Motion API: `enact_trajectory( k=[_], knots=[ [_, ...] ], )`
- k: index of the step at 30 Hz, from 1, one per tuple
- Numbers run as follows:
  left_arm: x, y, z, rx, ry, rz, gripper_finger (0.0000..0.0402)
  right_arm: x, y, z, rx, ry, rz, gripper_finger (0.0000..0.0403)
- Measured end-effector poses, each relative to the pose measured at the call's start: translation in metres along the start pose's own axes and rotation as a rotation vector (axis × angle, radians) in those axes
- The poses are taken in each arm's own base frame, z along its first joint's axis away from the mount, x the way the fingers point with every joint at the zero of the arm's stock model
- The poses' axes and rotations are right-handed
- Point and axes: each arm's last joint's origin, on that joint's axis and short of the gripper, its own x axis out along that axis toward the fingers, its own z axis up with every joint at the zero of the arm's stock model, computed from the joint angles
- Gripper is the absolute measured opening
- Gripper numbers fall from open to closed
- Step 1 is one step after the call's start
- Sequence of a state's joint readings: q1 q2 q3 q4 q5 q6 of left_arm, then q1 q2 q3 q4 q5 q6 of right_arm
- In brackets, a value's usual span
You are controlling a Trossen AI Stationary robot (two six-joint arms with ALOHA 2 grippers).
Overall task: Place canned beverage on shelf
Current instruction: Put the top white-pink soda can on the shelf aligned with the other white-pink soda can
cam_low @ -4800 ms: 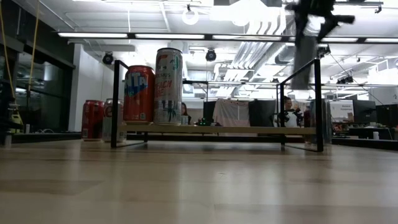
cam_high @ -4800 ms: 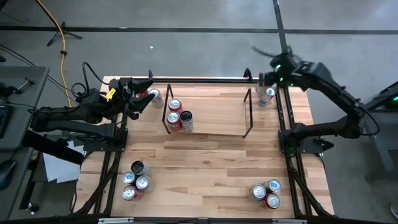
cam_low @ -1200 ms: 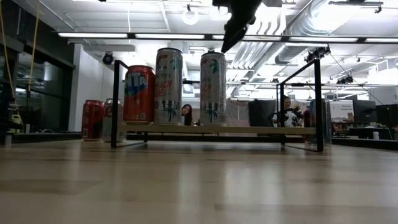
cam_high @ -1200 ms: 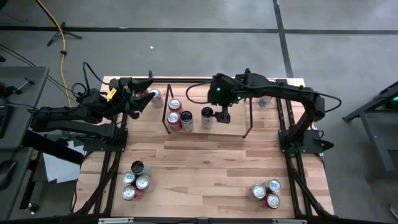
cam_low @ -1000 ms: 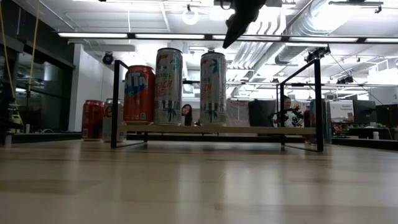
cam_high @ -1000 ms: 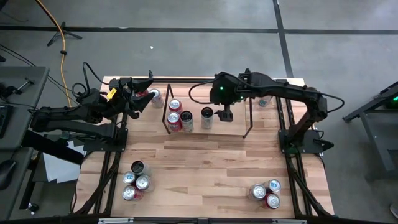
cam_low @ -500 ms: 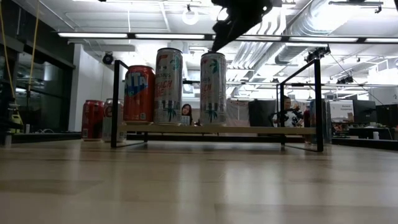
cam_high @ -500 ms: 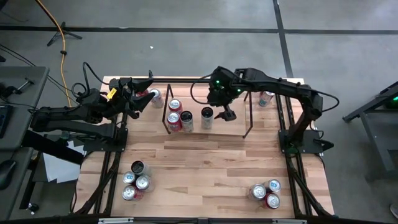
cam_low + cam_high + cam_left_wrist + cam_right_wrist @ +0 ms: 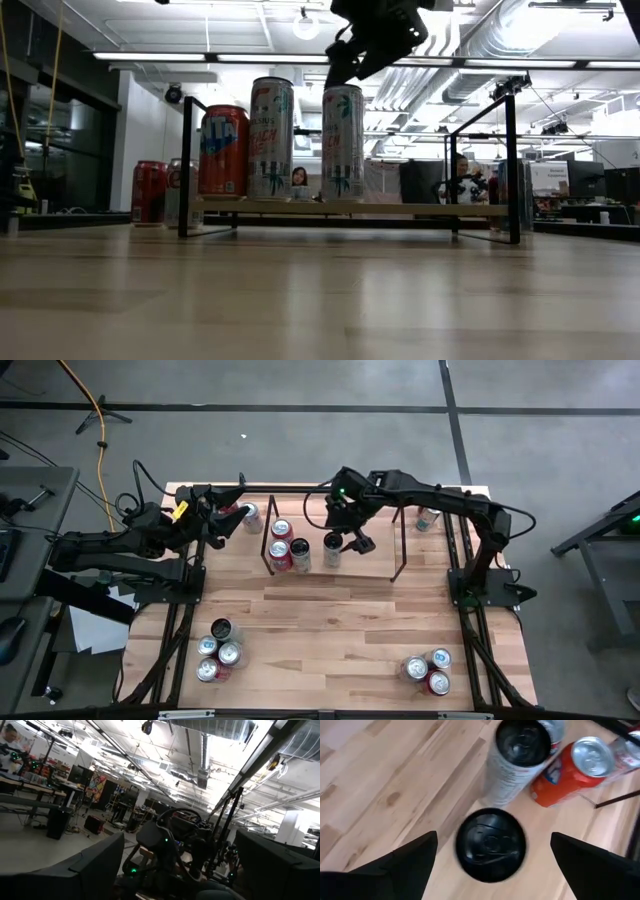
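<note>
The shelf (image 9: 372, 565) stands at the table's far middle. On its top stand two red cans (image 9: 223, 150), a tall light can (image 9: 271, 138) and a tall can with a black top (image 9: 343, 142), each on its base. That last can also shows in the high view (image 9: 332, 546) and the right wrist view (image 9: 491, 844). My right gripper (image 9: 354, 541) hangs open just above it, fingers wide apart and clear of it. My left gripper (image 9: 233, 510) waits open at the table's far left corner.
Two cans (image 9: 247, 513) stand by my left gripper's fingertips. One can (image 9: 428, 516) stands at the far right, outside the shelf. Groups of cans stand at the near left (image 9: 215, 650) and near right (image 9: 430, 671). A black rail frame (image 9: 460, 560) edges the table.
My right gripper has gone far toward the table's left above the shelf and has turned about. The black-topped can now stands upright on the shelf, where it was not before.
</note>
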State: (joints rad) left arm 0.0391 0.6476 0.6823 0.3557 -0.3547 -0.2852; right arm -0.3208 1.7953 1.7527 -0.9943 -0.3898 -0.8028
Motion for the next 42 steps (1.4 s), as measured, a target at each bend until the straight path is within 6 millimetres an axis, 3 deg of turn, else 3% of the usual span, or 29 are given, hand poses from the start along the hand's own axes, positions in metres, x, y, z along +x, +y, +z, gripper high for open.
enact_trajectory(
  k=[8, 20, 42],
  knots=[
    [0.0, 0.0, 0.0, 0.0, 0.001, 0.001, 0.0337, 0.011, -0.009, -0.009, 0.01, 0.013, 0.02, 0.0374],
    [0.0, 0.001, -0.002, 0.006, 0.018, 0.006, 0.0337, 0.02, -0.006, -0.012, 0.015, 0.001, 0.115, 0.0374],
    [0.0, 0.001, -0.002, 0.006, 0.019, 0.006, 0.0337, 0.021, -0.008, -0.012, 0.139, 0.099, 0.008, 0.0374]
  ],
)
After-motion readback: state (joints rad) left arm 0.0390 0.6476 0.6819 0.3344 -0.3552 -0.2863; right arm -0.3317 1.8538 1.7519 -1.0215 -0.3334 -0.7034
